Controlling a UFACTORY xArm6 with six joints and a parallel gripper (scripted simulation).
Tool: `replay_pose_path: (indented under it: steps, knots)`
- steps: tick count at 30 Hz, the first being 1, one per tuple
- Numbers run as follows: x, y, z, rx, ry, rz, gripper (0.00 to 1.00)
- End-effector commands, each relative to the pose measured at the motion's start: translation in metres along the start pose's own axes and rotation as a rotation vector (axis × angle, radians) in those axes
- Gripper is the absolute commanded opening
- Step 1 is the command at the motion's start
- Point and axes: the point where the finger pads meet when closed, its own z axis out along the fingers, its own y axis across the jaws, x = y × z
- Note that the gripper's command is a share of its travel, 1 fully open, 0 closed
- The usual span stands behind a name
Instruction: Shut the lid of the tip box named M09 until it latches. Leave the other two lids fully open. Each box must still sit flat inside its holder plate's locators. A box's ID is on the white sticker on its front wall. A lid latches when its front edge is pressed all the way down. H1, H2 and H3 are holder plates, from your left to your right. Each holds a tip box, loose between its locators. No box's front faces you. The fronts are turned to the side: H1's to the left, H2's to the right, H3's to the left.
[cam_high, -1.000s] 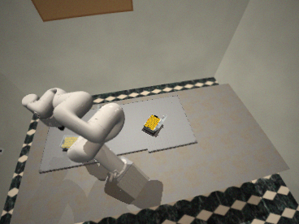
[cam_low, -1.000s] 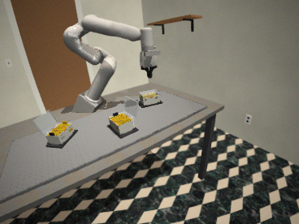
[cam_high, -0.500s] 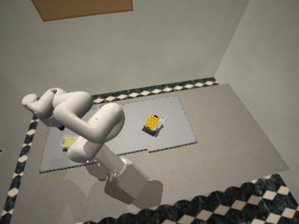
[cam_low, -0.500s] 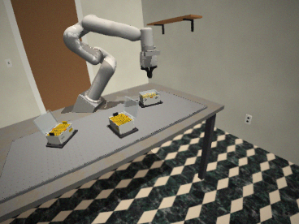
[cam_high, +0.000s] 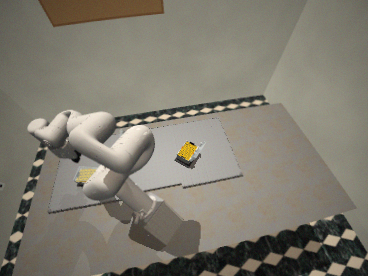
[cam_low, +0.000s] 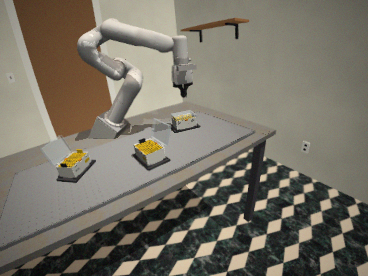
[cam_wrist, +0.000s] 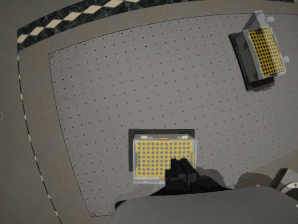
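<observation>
Jaws: the jaws are sitting pressed together with nothing between them, pointing straight down, hanging high in the air over the far end of the counter.

Below the jaws: in the wrist view the dark tips are overlapping the near edge of a tip box, its grid of yellow tips facing up and its clear lid lowered over them. The exterior view is showing clear air between the jaws and this far box.

Target M09: three boxes are in sight, but the stickers are too small to read, so I cannot tell which one is M09.

Middle box: the middle box is sitting flat on its dark holder plate, lid open, yellow tips showing.

Near box: the near box is resting at the other end of the row, its lid standing up and tilted back.

Mat: all three boxes are lined up well apart on a grey dotted mat.

Arm: the white arm is arching up from its base at the back edge of the counter and reaching out over the far box.

Room: a wooden shelf is hanging on the wall behind, with a brown door at the left.
</observation>
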Motion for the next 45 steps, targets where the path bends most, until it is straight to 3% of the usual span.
replay_pose_path:
  steps: [1,30,45]
  knots:
    - [-0.006,-0.001,0.006,0.003,0.003,0.002,0.0]
    - [-0.056,-0.001,0.058,0.003,0.003,0.002,0.0]
    - [-0.064,-0.001,0.067,0.003,0.003,0.002,0.0]
